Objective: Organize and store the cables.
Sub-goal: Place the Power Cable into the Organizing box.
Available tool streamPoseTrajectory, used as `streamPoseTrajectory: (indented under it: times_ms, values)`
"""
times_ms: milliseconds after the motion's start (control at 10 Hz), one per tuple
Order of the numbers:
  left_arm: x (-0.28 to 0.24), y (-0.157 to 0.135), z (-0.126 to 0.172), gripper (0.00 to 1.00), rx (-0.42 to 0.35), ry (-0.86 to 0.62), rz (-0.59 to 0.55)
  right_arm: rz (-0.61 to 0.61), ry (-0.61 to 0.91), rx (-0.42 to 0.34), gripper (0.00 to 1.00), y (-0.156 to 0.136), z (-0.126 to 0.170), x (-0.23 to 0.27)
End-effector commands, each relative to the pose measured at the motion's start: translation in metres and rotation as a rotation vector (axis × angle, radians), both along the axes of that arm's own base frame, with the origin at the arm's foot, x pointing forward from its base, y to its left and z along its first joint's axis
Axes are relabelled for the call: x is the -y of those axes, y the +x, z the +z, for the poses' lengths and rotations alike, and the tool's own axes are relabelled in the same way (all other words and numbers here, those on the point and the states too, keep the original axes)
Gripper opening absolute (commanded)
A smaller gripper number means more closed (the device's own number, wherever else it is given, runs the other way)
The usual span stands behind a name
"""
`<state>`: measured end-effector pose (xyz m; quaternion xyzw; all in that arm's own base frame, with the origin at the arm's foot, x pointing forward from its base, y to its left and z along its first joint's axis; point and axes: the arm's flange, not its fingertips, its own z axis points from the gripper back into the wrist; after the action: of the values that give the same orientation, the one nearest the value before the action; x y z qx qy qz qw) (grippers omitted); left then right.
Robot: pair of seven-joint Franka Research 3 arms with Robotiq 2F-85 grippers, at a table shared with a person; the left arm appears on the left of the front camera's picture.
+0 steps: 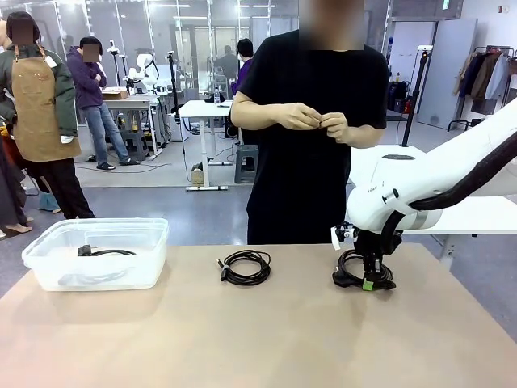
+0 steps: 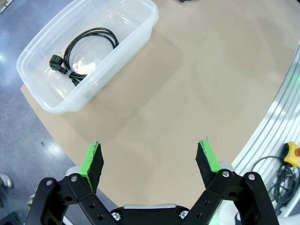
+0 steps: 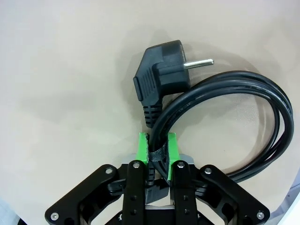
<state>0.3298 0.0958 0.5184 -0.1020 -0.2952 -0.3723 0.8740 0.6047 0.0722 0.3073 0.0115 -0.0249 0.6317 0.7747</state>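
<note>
Right gripper (image 3: 158, 147) clamped on tied black cable coil (image 3: 262, 93) at table's right side, left gripper (image 2: 151, 159) spread wide above tabletop (image 2: 187, 93), second coil (image 1: 241, 280) mid-table, third coil (image 2: 57, 63) lying in clear bin (image 2: 140, 29)

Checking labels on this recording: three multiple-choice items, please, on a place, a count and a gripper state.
1. Where on the tan table does the clear plastic bin stand? A left side; B middle; C right side.
2. How many coiled black cables lie in the bin? A none; B one; C three.
3. The right gripper is: A wide open; B shut on a black plug cable; C shut on nothing.
Answers: A, it stands at the front view's left; B, a single coil lies inside; B, its jaws pinch that cable.
</note>
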Motion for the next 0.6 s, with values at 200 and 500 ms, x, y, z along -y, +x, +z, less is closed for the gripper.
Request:
streamPoseTrajectory:
  times_ms: [200,500]
  values:
    - [0.002,0.001,0.001,1.0,-0.005,-0.012,0.007,0.007,0.015,0.001,0.07,-0.002,0.024,0.0]
    - [0.002,0.001,0.001,1.0,-0.005,-0.012,0.007,-0.011,0.015,0.035,0.07,-0.035,0.082,-0.02]
